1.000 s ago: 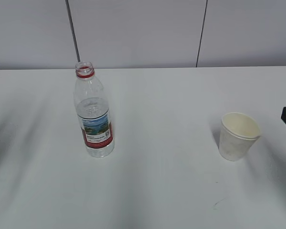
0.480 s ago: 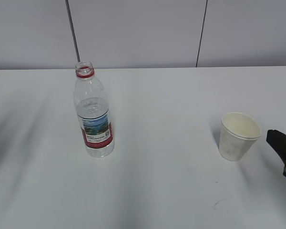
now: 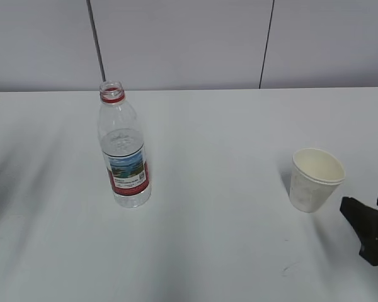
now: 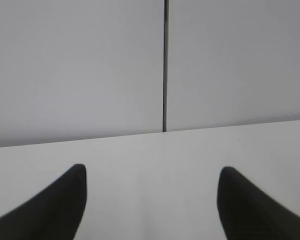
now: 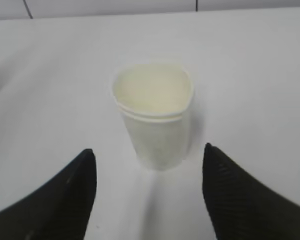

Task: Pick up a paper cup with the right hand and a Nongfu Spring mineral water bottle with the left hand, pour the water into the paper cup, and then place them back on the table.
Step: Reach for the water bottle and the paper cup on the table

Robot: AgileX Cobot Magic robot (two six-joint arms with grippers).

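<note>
White worktop [image 3: 227, 138] carries two items, both upright and well apart from each other. Landmark for this report is the bottle [image 3: 124, 151], a clear plastic one with a red neck ring, no cap, and a red-and-white label near its base. Water [image 3: 121, 141] stands in it to roughly the upper shoulder of the label section; the exact level is hard to read.

Paper cup [image 3: 315, 179] stands far to the right of the bottle and slightly nearer the camera, mouth up, rim somewhat squashed out of round. Its inside looks empty in the right wrist view [image 5: 154, 115].

Right hand [image 3: 370, 229] sits farther right of the bottle than the cup, just beyond it and clear of its wall. Its two dark fingers [image 5: 65, 197] are spread wide on either side of the cup's line, gripping nothing.

Left hand [image 4: 150, 205] is likewise spread wide and holds nothing; only bare worktop and a grey panelled wall [image 4: 90, 65] lie before it. Its position relative to the bottle cannot be determined.
</note>
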